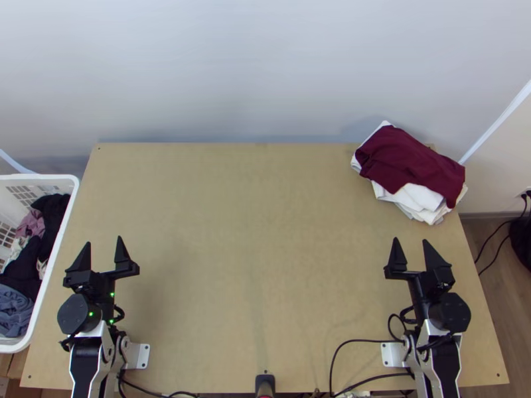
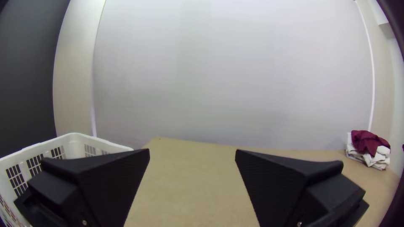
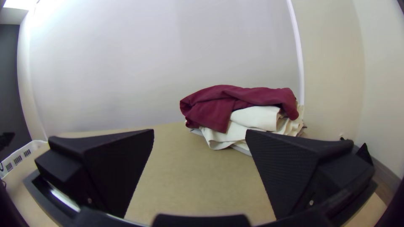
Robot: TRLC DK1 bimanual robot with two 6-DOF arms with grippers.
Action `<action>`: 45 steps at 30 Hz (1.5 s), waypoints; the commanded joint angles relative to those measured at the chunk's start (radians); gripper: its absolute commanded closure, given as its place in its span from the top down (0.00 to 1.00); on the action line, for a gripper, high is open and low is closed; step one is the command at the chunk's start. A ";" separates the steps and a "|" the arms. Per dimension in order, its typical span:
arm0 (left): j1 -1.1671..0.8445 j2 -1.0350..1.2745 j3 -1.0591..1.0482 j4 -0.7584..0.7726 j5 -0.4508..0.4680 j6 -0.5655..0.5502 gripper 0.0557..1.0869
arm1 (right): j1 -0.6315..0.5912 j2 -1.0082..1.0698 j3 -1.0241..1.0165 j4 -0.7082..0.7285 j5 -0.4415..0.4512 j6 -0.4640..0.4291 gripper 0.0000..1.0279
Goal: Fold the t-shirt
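Observation:
In the top view my left gripper stands open over the table's left part, near the basket. Across the table my right gripper is open too, nearer the viewer than the cloth stack. The left wrist view has my left gripper with bare space between its fingers; likewise my right gripper in the right wrist view. A dark red cloth lies folded and rumpled on top of white cloths at the far right corner. Which cloth is the t-shirt I cannot tell.
A white basket holding dark, pink and blue clothes stands at the table's left edge. The wooden table stretches between the two arms, with a pale wall behind it. Black cables run along the near edge.

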 commanded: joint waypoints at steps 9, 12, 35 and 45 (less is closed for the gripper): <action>-0.014 -0.004 -0.038 -0.041 0.106 -0.014 0.96 | -0.005 -0.005 -0.006 -0.019 0.004 0.012 0.96; -0.017 -0.006 -0.038 -0.041 0.114 -0.019 0.96 | -0.005 -0.005 -0.006 -0.019 0.004 0.012 0.96; 0.276 0.185 0.510 -0.117 -0.018 0.118 0.96 | -0.005 -0.005 -0.006 -0.019 0.004 0.012 0.96; 0.472 0.682 1.014 -0.460 -0.090 -0.089 0.96 | -0.005 -0.005 -0.006 -0.019 0.004 0.012 0.96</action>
